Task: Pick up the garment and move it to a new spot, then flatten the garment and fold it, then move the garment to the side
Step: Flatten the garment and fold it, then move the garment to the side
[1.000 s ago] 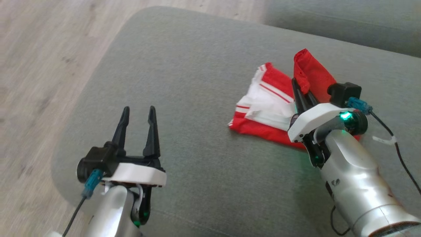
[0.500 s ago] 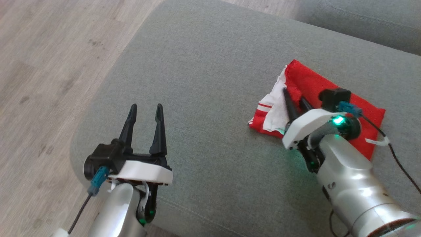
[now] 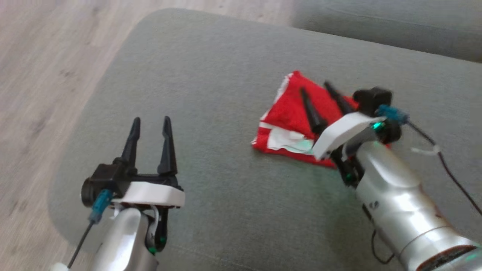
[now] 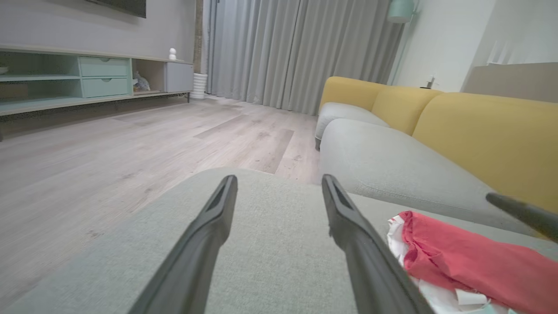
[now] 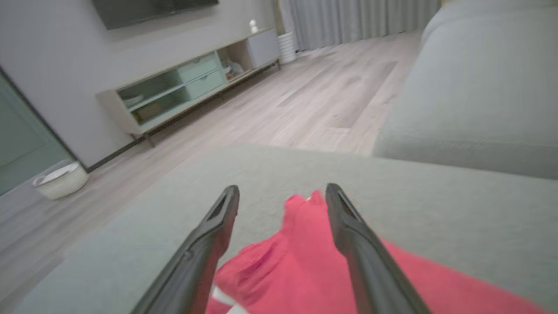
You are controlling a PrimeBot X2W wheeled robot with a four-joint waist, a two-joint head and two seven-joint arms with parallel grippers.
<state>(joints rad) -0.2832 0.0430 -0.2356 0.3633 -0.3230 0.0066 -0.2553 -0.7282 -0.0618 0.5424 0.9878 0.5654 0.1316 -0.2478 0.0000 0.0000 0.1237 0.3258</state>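
The red-and-white garment (image 3: pixel 290 113) lies folded on the grey cushion (image 3: pixel 211 75), right of the middle. My right gripper (image 3: pixel 315 87) hovers just above it, open, its two dark fingers spread over the red cloth with nothing between them. In the right wrist view the garment (image 5: pixel 301 266) lies below and between the spread fingers (image 5: pixel 209 244). My left gripper (image 3: pixel 151 121) stands open over bare cushion at the lower left, well apart from the cloth. The left wrist view has the garment (image 4: pixel 462 257) at its lower right.
The cushion's rounded edge drops to a pale wood floor (image 3: pixel 45 75) on the left. A second grey cushion (image 3: pixel 395 26) lies beyond. The wrist views show a low TV cabinet (image 4: pixel 87 83), curtains (image 4: pixel 296 48), yellow sofa backs (image 4: pixel 479 131) and a white basket (image 5: pixel 61 179).
My right gripper let go of the raised red flap and opened; the flap now lies folded over the white part. The head camera shifted between frames.
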